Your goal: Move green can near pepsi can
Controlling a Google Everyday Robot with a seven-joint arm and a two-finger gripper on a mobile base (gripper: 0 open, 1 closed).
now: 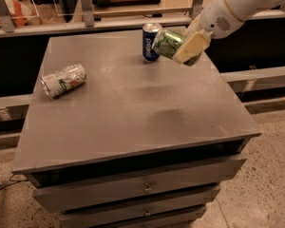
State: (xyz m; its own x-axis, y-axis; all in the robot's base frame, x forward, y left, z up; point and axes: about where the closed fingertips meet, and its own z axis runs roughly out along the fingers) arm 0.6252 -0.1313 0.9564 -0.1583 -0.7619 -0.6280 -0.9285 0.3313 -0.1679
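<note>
The white arm (237, 4) enters from the upper right and slopes down and leftward over the back right part of the table (133, 122). At its end the gripper (183, 49) is clamped on the green can (165, 42), one cream-coloured finger (192, 45) lying across the can's near side; the other finger is hidden behind it. The green can is held tilted and clear of the surface, its silver end pointing toward the left. It hangs just beside the pepsi can (150, 42), on that can's right; whether the two touch cannot be told from here. The pepsi can stands upright near the back edge of the table. A silver-white can (63, 80) with green and orange marks lies on its side near the left edge, well apart from the other two. Nothing stands between the held can and the pepsi can. Below the tabletop, the drawers (142, 186) are closed and their contents are not visible. A speckled floor (270, 175) shows to the right.
</note>
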